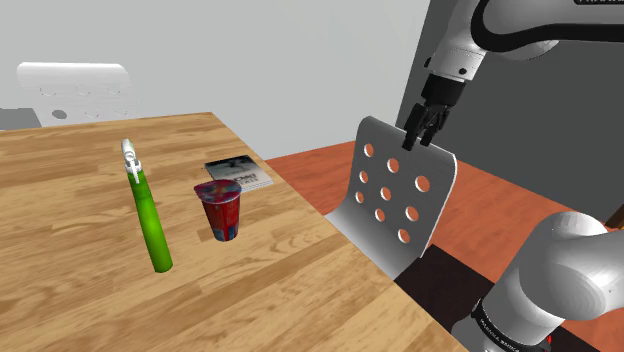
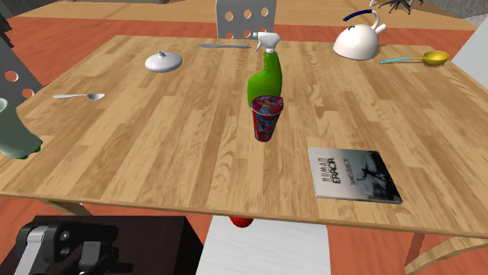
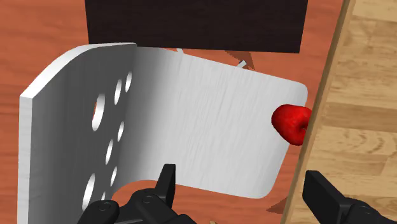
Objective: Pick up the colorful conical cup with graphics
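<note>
Jaws, parted and empty, above the chair back; upright cup on the bench, well toward the shoulder view's left.

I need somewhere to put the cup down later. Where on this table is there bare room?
In the second exterior view, the widest bare wood on the table lies between the spoon and the cup, down to the near edge. It is crowded around the cup: spray bottle just behind, book beside.

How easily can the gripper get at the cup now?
Probably yes. The open gripper hangs over the chair, off the table; the cup stands free from above, the bottle apart.
</note>
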